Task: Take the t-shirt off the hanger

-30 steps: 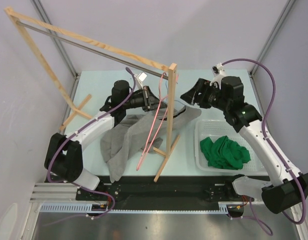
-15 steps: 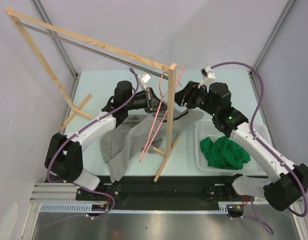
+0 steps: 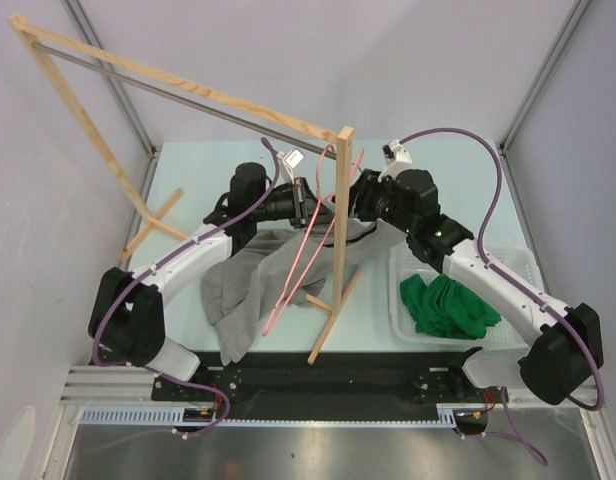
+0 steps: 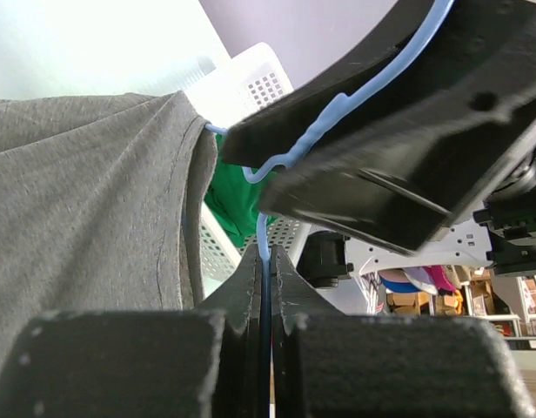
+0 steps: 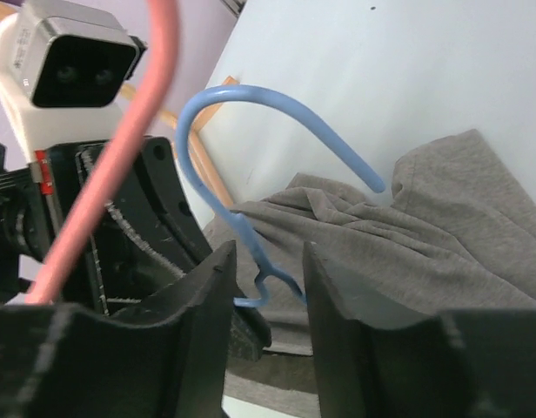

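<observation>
Blue wire of the hanger (image 4: 262, 233) is being pinched at its neck by the left gripper (image 4: 264, 258), whose fingers are pressing together on it just below the kink. Facing it from the other side, the right gripper (image 5: 265, 254) is holding its fingers (image 5: 207, 292) spread apart, with that same neck passing through the gap and the hook curving up above them. The grey t-shirt (image 3: 250, 285) is hanging on this hanger, its collar bunching at the neck right beside both grippers. The rest of it is draping down and spreading over the pale table (image 3: 188, 170) toward the left arm's base. A pink hanger (image 5: 133, 131) is slanting down close by, beside the upright post of the wooden rack (image 3: 341, 220) and across the shirt. Off to the right, a white basket (image 3: 400, 290) is sitting on the table, holding a crumpled green cloth (image 3: 450, 305).
</observation>
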You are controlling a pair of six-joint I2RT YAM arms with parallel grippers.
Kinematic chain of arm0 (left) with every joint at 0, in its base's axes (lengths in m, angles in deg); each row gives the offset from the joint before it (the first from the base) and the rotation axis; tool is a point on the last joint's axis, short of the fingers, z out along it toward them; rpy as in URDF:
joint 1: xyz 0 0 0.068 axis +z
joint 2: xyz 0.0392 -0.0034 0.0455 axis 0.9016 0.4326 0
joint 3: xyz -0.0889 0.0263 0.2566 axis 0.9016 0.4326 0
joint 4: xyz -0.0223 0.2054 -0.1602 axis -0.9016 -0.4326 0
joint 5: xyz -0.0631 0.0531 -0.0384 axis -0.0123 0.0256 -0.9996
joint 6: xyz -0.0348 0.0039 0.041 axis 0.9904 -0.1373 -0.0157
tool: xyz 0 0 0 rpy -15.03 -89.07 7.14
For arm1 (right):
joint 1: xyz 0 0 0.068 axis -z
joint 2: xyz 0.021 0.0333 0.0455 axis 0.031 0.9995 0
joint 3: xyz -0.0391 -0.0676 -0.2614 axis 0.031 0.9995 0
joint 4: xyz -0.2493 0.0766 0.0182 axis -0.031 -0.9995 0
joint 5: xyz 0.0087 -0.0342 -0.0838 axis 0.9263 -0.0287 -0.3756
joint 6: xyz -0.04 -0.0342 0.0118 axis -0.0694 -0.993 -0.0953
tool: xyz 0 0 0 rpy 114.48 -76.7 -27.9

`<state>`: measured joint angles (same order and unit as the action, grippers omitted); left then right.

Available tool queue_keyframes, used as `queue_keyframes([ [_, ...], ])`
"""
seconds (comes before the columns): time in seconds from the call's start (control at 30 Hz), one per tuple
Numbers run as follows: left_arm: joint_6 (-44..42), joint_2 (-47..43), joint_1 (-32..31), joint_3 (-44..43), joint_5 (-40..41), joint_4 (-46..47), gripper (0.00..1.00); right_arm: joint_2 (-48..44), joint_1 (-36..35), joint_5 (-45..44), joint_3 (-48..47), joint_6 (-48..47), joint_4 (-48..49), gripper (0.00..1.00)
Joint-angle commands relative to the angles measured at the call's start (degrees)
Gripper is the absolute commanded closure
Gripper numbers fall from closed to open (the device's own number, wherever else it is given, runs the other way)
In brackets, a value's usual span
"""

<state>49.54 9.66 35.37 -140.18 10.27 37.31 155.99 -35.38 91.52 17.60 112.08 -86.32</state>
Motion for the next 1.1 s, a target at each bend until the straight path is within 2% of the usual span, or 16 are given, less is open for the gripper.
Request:
queue_keyframes([
  [0.0,-1.10,-1.84,-1.06,-2.65,-0.65,1.67,1.00,0.75,-0.32,-3.29,0.78,0.24,4.71,0.67],
  [0.07,-1.36,-1.93,-1.15,-3.00,-0.65,1.41,1.00,1.02,-0.50,-4.16,1.39,1.38,5.32,0.80],
  [0.13,-2.93,-1.93,-0.98,-3.61,-0.56,-0.43,0.98,1.54,-0.67,-5.39,1.39,1.48,5.59,1.00],
  [0.17,-4.34,-2.02,-0.89,-5.35,0.22,-2.18,0.93,1.72,-0.85,-6.09,1.05,0.78,4.81,1.00],
  [0.2,-6.26,-2.19,-0.72,-6.50,1.18,-7.77,0.85,1.72,-1.11,-7.76,0.52,0.43,4.02,1.00],
  [0.23,-10.46,-3.24,-0.28,-7.47,2.50,-10.26,0.69,1.72,-1.02,-9.60,0.34,-0.01,3.49,1.00],
  [0.27,-12.76,-4.20,-0.01,-8.79,4.34,-13.68,0.61,1.55,-1.20,-10.40,-0.18,-1.06,2.61,1.00],
  [0.33,-17.96,-8.75,1.21,-8.80,11.01,-18.97,0.33,1.46,-1.11,-11.46,-0.80,-2.47,1.99,1.00],
  [0.4,-20.16,-12.28,2.71,-7.58,15.58,-21.08,0.25,1.37,-1.11,-12.16,-2.03,-4.14,0.93,1.00],
  [0.5,-20.52,-18.35,7.53,-3.54,17.89,-22.50,0.18,1.19,-0.50,-12.34,-3.35,-4.41,0.76,1.00],
  [0.6,-22.45,-25.64,7.99,3.14,21.05,-24.08,0.13,1.11,0.91,-10.42,-4.05,-3.97,0.76,1.00],
  [0.67,-22.80,-30.98,8.34,8.31,25.61,-25.05,0.11,1.28,1.87,-9.53,-4.58,-3.45,0.76,1.00],
  [0.8,-24.91,-37.94,10.00,12.99,34.48,-26.89,0.06,0.41,3.11,-6.47,-4.58,-2.30,0.76,1.00],
  [0.83,-25.18,-38.92,10.18,13.08,38.59,-27.51,0.05,0.32,3.19,-5.93,-4.67,-2.04,0.76,1.00],
  [0.93,-25.44,-40.95,11.23,13.35,43.90,-28.92,0.02,-0.30,3.28,-5.05,-4.76,-2.04,0.76,1.00],
  [1.07,-26.58,-39.64,13.61,13.52,43.39,-27.87,0.01,-0.83,3.54,-4.43,-5.11,-2.04,0.76,1.00],
])
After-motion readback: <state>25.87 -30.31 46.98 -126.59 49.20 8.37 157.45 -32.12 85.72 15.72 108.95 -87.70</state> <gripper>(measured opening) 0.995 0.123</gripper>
